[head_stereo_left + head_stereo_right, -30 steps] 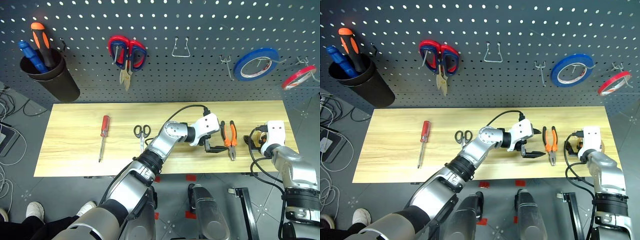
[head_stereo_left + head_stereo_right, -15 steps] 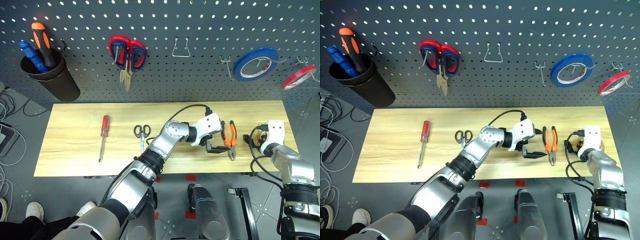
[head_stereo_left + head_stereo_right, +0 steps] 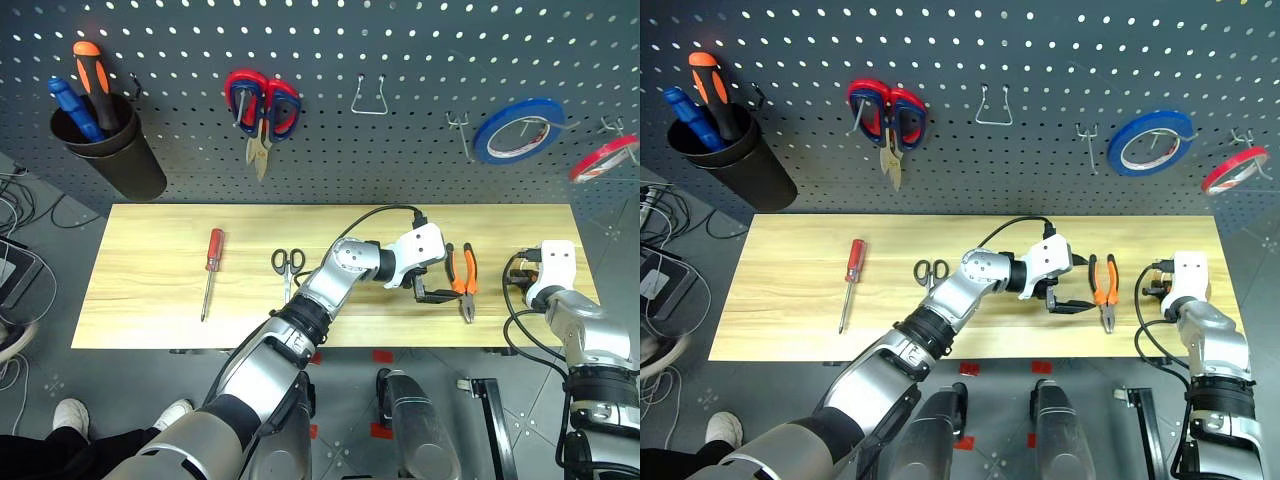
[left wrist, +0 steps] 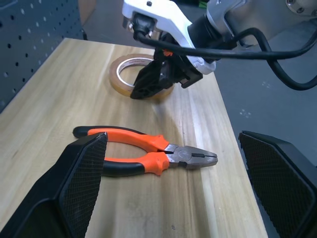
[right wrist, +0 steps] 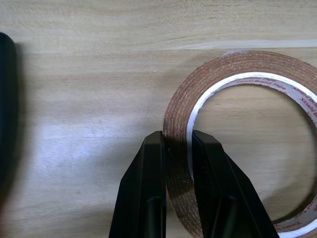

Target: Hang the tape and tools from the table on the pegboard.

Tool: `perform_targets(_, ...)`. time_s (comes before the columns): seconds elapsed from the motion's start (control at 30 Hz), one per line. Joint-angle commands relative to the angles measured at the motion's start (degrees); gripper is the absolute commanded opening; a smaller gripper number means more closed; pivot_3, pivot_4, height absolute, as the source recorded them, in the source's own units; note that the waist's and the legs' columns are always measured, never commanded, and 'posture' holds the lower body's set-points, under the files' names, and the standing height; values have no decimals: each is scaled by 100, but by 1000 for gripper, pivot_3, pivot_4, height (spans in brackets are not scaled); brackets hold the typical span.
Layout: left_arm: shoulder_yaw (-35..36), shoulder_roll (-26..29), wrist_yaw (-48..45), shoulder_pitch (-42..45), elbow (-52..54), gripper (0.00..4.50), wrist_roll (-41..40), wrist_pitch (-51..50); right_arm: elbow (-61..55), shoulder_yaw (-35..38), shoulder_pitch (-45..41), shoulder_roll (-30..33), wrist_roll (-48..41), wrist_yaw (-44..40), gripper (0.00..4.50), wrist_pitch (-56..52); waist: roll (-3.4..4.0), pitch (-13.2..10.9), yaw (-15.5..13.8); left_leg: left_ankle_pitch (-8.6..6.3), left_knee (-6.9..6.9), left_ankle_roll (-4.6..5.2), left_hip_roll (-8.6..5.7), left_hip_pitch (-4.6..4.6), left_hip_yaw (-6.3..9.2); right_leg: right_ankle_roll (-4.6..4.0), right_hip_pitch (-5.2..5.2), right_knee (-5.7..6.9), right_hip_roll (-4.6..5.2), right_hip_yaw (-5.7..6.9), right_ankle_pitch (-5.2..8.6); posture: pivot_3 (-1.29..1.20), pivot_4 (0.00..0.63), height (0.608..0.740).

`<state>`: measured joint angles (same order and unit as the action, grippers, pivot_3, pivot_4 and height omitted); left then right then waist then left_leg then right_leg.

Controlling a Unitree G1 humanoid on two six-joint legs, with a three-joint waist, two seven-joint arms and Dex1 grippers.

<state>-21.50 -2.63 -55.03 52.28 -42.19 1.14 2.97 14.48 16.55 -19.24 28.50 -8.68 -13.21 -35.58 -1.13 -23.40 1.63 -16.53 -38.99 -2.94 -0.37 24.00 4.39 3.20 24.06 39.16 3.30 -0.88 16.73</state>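
Two fingers of the right gripper (image 5: 177,171) are clamped across the tape's (image 5: 237,134) wall on the table (image 3: 150,290); pliers (image 4: 148,153) are flanked by the spread left gripper (image 4: 171,183).

Table (image 3: 150,300): lying lengthwise below the pegboard.
Red-handled screwdriver (image 3: 209,270): resting at 9 o'clock.
Black-handled scissors (image 3: 286,268): lying just left of centre.
Pliers (image 3: 463,278): sitting at 3 o'clock.
Tan tape roll (image 4: 130,74): lying flat, far 3 o'clock.

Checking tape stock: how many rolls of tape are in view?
3: blue roll and red roll hang on the pegboard; tan tape lies on the table, pinched by the right gripper.
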Motion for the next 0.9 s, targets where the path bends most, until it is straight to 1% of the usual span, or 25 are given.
perform_targets(0.03, 103, -45, -21, -254, 661, 4500, -180, -82, -1146, -96, 494, -33, 144, 189, 439, -164, 4, 2, 16, 0, 0, 0, -1, 1, -1, 0, 0, -2, 0, -1, 0, -41, 363, 740)
perform_targets(0.07, 114, -5, -56, -372, 921, 4500, -229, -206, -1573, -149, 657, -66, 170, 212, 439, -191, 15, 10, 23, 1, 1, -1, 0, 7, -3, 0, 8, -2, 3, -3, 0, -44, 356, 740)
perform_targets(0.1, 130, 39, -78, -501, 1190, 4500, -280, -335, -1969, -214, 816, -103, 208, 242, 439, -166, 24, 16, 33, 1, 2, -3, 3, 12, -1, 0, 12, -3, 3, -2, 0, -48, 333, 740)
perform_targets(0.13, 168, 121, -90, -682, 1618, 4500, -377, -572, -2435, -309, 1012, -137, 278, 287, 439, -110, 29, 20, 60, 2, 3, -4, 3, 14, -2, 0, 14, -4, 3, -2, 0, -49, 324, 740)
perform_targets(0.17, 197, 169, -88, -797, 1887, 4500, -434, -737, -2700, -373, 1129, -158, 328, 320, 439, -66, 37, 28, 82, 3, 3, -5, 2, 14, -3, 0, 18, -3, 3, -4, 0, -51, 315, 740)
perform_targets(0.23, 336, 379, -25, -1161, 2731, 4500, -641, -1238, -3328, -542, 1418, -275, 472, 407, 439, 147, 56, 67, 112, 7, 3, -12, 2, 15, 0, 0, 21, 3, 3, -3, 0, -53, 277, 740)
perform_targets(0.27, 391, 481, 21, -1318, 3091, 4500, -721, -1453, -3547, -628, 1516, -319, 546, 438, 439, 257, 63, 118, 127, 9, 4, -17, 3, 15, 5, 0, 22, 2, 3, -1, 0, -53, 277, 740)
perform_targets(0.3, 503, 603, 103, -1529, 3549, 4500, -847, -1694, -3765, -760, 1610, -368, 662, 489, 439, 446, 68, 161, 136, 11, 8, -20, 3, 16, 6, 0, 24, 1, 2, 0, 0, -51, 255, 740)
perform_targets(0.37, 701, 790, 306, -1865, 4303, 4500, -1037, -2079, -4010, -986, 1721, -444, 900, 585, 439, 831, 74, 304, 154, 12, 12, -21, 2, 17, 6, 0, 25, -5, 1, -1, 0, -48, 233, 740)
perform_targets(0.5, 1082, 1053, 861, -2481, 5608, 4500, -1287, -2702, -4070, -1414, 1778, -499, 1486, 782, 439, 1860, 74, 575, 122, 12, 15, -21, 2, 15, 7, 0, 19, -16, 9, -2, 0, -17, 190, 740)
perform_targets(0.63, 1425, 1149, 1493, -2897, 6407, 4500, -1414, -3071, -3893, -1698, 1692, -569, 1890, 929, 439, 2722, 66, 789, 6, 12, 14, -21, -5, -1, 6, 0, 0, -19, 17, -4, 0, 19, 161, 740)
perform_targets(0.77, 1642, 1106, 2080, -3131, 6780, 4500, -1449, -3317, -3516, -1836, 1485, -670, 2097, 1024, 439, 3438, 53, 980, -90, 12, 13, -21, -10, -9, 4, 0, -7, -20, 17, -4, 0, 65, 138, 740)
perform_targets(0.9, 1610, 1073, 2449, -3180, 6754, 4500, -1419, -3291, -3193, -1976, 1259, -732, 2203, 959, 439, 4045, 48, 1123, -192, 12, 15, -21, -13, -14, 2, 0, -9, -21, 12, -4, 0, 94, 126, 740)
